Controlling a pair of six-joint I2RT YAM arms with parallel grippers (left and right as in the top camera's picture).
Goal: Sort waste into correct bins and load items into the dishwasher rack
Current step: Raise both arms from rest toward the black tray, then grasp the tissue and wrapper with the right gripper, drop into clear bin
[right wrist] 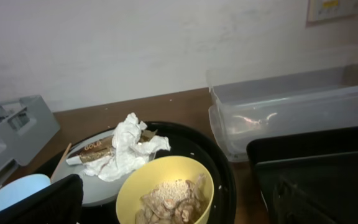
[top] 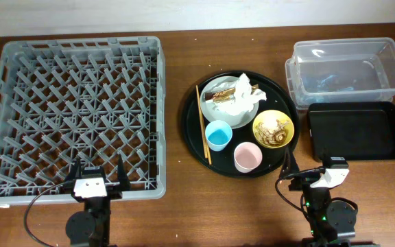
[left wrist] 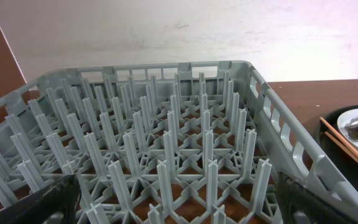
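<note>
The grey dishwasher rack (top: 74, 113) fills the left. My open left gripper (top: 99, 175) hovers at its near edge, pegs between the fingers (left wrist: 179, 205). A grey-green plate (top: 241, 119) holds crumpled white tissue (top: 242, 92) and a gold-brown wrapper (top: 221, 96). Chopsticks (top: 203, 123), a blue cup (top: 219, 135), a pink cup (top: 247, 157) and a yellow bowl (top: 273, 129) of food scraps (right wrist: 173, 199) lie beside it. My open right gripper (right wrist: 173, 208) is just in front of the bowl. The clear tub (top: 345, 46) and the shallow black tray (top: 355, 130) are at the right.
The plate, cups, bowl and chopsticks all sit on a large round black tray (top: 280, 92) at the table's middle. A white wall runs behind the table. Bare brown tabletop shows between the rack and the round tray.
</note>
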